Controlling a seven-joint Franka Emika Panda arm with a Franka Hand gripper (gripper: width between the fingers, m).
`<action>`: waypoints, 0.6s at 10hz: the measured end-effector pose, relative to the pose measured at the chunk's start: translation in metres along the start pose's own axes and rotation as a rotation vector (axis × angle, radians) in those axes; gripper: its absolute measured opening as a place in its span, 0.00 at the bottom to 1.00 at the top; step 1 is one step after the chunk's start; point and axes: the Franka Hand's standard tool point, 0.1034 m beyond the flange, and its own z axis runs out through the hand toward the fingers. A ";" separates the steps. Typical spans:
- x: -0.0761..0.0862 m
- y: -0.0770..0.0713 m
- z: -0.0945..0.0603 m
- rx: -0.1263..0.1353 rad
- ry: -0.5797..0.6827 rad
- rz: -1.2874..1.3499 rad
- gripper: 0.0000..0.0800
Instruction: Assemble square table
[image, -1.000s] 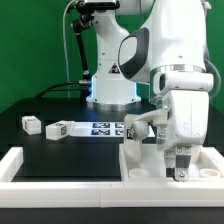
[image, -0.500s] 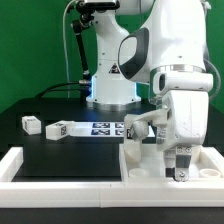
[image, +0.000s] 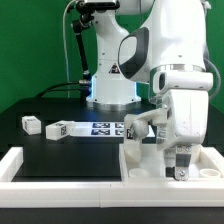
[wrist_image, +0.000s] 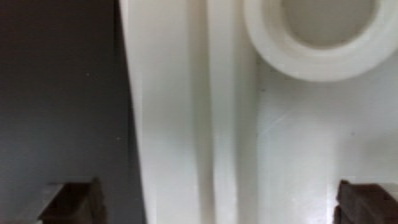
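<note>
Arm is reaching down at the exterior view's right. The hand (image: 180, 172) is hovering low over the square panel (image: 145, 166), which is lying flat on the black desk (image: 70, 155) in the near right corner.

Wrist view: the fingers (wrist_image: 71, 200) are standing wide apart, one over the dark desk and the other over the white panel surface. The panel's raised rim (wrist_image: 196, 130) is running between them with a gap showing on the desk side, so nothing is being clamped. A round socket (wrist_image: 329, 35) is showing in the panel ahead of the hand.

The first leg (image: 30, 124) and second leg (image: 60, 128) are lying loose on the desk toward the exterior view's left, well apart from the panel. The marker board (image: 102, 127) is lying between them and the arm.
</note>
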 end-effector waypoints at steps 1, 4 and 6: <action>-0.011 0.007 -0.015 0.018 -0.018 0.009 0.81; -0.051 0.029 -0.070 0.052 -0.063 0.080 0.81; -0.072 0.041 -0.085 0.025 -0.073 0.156 0.81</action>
